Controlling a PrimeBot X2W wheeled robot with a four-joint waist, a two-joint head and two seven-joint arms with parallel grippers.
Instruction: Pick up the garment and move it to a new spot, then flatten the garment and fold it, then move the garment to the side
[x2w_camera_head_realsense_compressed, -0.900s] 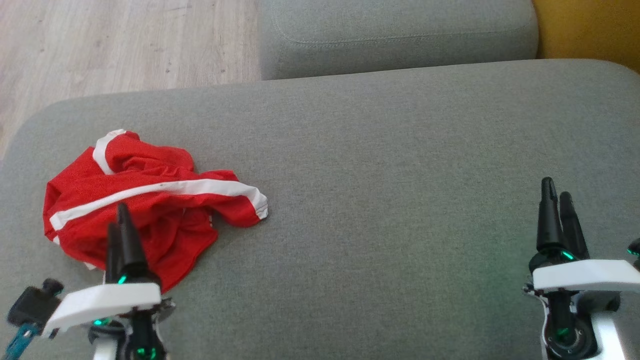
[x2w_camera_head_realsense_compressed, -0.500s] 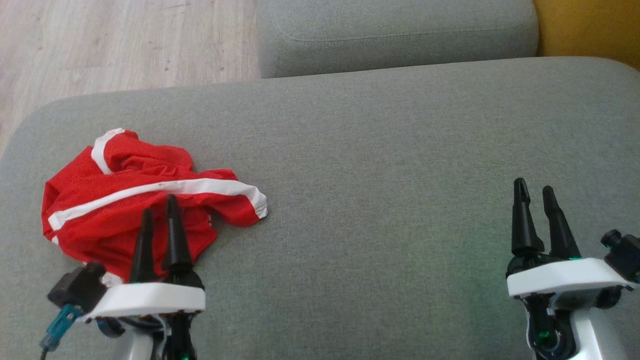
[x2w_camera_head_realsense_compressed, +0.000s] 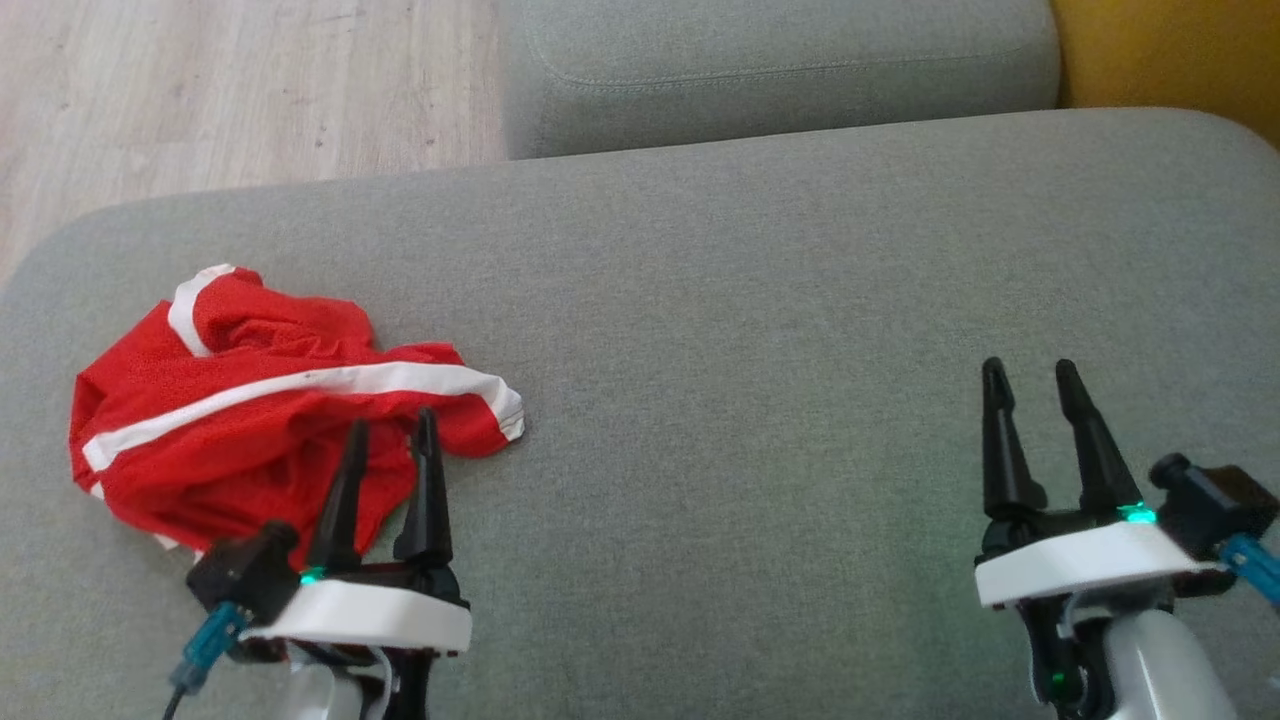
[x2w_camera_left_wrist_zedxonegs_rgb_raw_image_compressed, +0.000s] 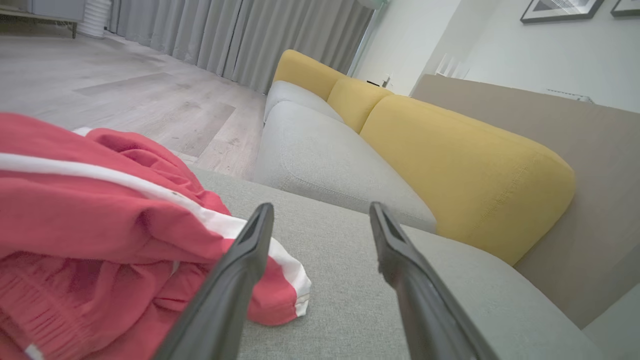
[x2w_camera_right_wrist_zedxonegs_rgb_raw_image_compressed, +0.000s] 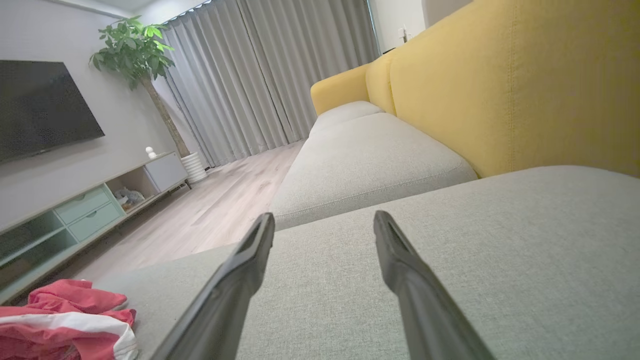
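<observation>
Your crumpled red cloth garment with white stripes (x2w_camera_head_realsense_compressed: 220, 460) lies in a heap on the left part of the big grey cloth sofa seat (x2w_camera_head_realsense_compressed: 760, 300). Your left gripper (x2w_camera_head_realsense_compressed: 393, 420) is at the near right edge of the heap. Its two dark fingers are apart and empty, and they point at the cloth, ready to grab. I cannot tell if they touch it. Your right gripper (x2w_camera_head_realsense_compressed: 1030, 366) waits well apart on the right, fingers apart too, holding nothing. The bare seat between them looks like a good new spot. Nothing is picked up yet.
</observation>
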